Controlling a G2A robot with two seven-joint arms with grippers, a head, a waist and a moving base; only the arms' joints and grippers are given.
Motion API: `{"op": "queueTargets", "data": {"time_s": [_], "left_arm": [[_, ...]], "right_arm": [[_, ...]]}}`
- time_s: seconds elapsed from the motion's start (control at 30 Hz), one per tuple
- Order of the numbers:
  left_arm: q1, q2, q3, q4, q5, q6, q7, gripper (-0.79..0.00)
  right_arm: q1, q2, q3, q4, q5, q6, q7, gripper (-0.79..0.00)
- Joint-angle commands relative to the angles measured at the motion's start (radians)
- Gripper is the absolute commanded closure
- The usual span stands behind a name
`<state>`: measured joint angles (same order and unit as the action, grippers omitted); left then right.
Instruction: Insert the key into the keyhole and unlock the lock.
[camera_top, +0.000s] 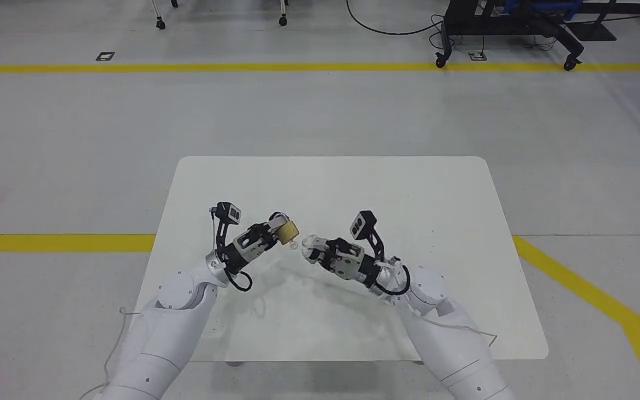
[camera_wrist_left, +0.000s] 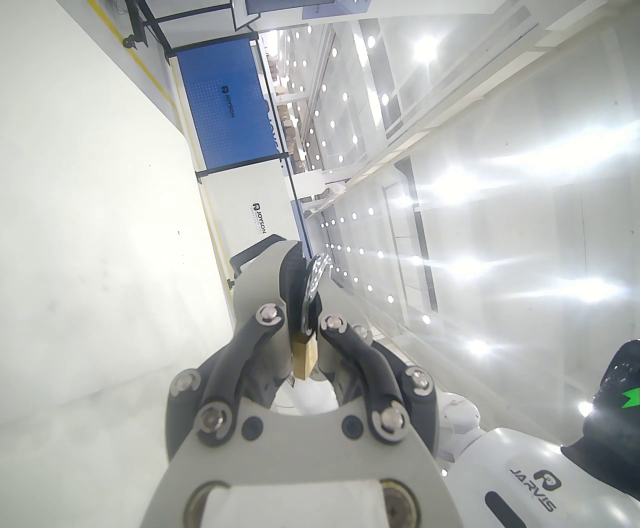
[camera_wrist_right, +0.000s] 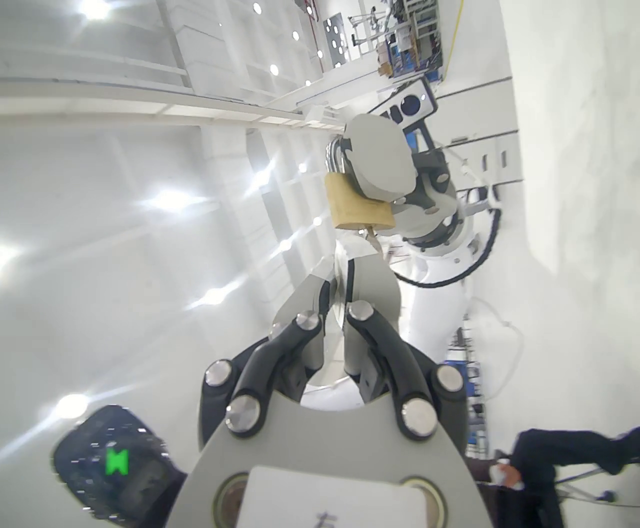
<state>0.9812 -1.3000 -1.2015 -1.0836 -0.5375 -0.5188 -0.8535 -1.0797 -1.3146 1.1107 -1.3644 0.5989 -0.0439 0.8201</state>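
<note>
My left pincer (camera_wrist_left: 302, 295) pinches the brass padlock (camera_wrist_right: 352, 205) above the table (camera_top: 430, 200), my right pincer (camera_wrist_right: 357, 265) is empty just short of the key (camera_wrist_right: 371, 234) at its bottom end, so I should approach straight and slowly

Large open industrial hall, likely a robotics test floor. Pale sealed floor (camera_top: 100, 130) is stretching well past the white table (camera_top: 440, 200), with yellow lane tape (camera_top: 300, 68) marking off bays. A wheeled equipment frame (camera_top: 500, 38) is standing beyond the table's far edge. A blue perforated partition panel (camera_wrist_left: 225, 110) is lining the aisle. Round ceiling lights (camera_wrist_left: 426, 47) are shining in rows high overhead.
</note>
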Motion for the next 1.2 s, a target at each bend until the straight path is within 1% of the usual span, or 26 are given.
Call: {"op": "queueTargets", "data": {"time_s": [0.0, 0.03, 0.27, 0.3, 0.33, 0.37, 0.4, 0.47, 0.5, 0.53, 0.57, 0.6, 0.63, 0.73, 0.8, 0.97, 1.17], "left_arm": [[-0.001, -0.001, 0.005, 0.002, -0.022, 0.029, -0.024, 0.0], [-0.003, -0.001, 0.006, 0.005, -0.039, 0.051, -0.037, 0.0], [-0.003, -0.001, 0.006, 0.005, -0.039, 0.051, -0.037, 0.0], [0.001, -0.002, 0.008, -0.001, -0.037, 0.055, -0.026, 0.0], [0.008, -0.003, 0.009, -0.014, -0.04, 0.059, -0.009, 0.0], [0.014, -0.003, 0.008, -0.022, -0.046, 0.058, 0.003, 0.0], [0.019, -0.004, 0.006, -0.028, -0.047, 0.053, 0.013, 0.0], [0.025, -0.004, 0.005, -0.036, -0.047, 0.044, 0.02, 0.0], [0.026, -0.004, 0.004, -0.038, -0.04, 0.035, 0.023, 0.0], [0.027, -0.004, 0.006, -0.041, -0.036, 0.031, 0.024, 0.0], [0.027, -0.004, 0.007, -0.042, -0.032, 0.028, 0.024, 0.0], [0.027, -0.005, 0.007, -0.043, -0.029, 0.024, 0.027, 0.0], [0.028, -0.005, 0.008, -0.045, -0.026, 0.02, 0.028, 0.0], [0.03, -0.005, 0.007, -0.049, -0.025, 0.007, 0.029, 0.0], [0.032, -0.005, 0.004, -0.05, -0.028, 0.003, 0.027, 0.0], [0.037, -0.003, -0.003, -0.059, -0.028, -0.004, 0.022, 0.0], [0.04, -0.002, -0.006, -0.066, -0.013, -0.015, 0.02, 0.0]], "right_arm": [[-0.006, 0.002, 0.004, -0.014, -0.021, -0.013, 0.004, -0.785], [-0.006, 0.002, 0.004, -0.014, -0.021, -0.013, 0.004, -0.785], [-0.006, 0.002, 0.004, -0.014, -0.021, -0.013, 0.004, -0.785], [-0.007, 0.002, 0.004, -0.015, -0.029, -0.014, -0.004, -0.751], [-0.011, 0.003, -0.004, -0.025, -0.065, -0.016, -0.022, -0.505], [-0.016, 0.003, -0.012, -0.035, -0.073, -0.014, -0.02, -0.348], [-0.018, 0.003, -0.013, -0.038, -0.072, -0.015, -0.021, -0.249], [-0.022, 0.003, -0.016, -0.044, -0.087, -0.017, -0.024, -0.145], [-0.023, 0.003, -0.019, -0.047, -0.091, -0.014, -0.022, -0.071], [-0.024, 0.003, -0.022, -0.049, -0.089, -0.009, -0.02, -0.028], [-0.024, 0.003, -0.025, -0.049, -0.089, -0.005, -0.018, -0.034], [-0.023, 0.002, -0.028, -0.05, -0.085, -0.001, -0.016, -0.068], [-0.022, 0.001, -0.031, -0.049, -0.078, 0.003, -0.014, -0.074], [-0.018, -0.002, -0.038, -0.039, -0.041, 0.01, -0.004, -0.049], [-0.01, -0.005, -0.043, -0.024, -0.022, 0.015, -0.002, 0.0], [0.011, -0.012, -0.053, 0.009, 0.008, 0.026, -0.01, 0.0], [0.017, -0.016, -0.059, 0.021, 0.009, 0.022, -0.04, 0.0]]}}
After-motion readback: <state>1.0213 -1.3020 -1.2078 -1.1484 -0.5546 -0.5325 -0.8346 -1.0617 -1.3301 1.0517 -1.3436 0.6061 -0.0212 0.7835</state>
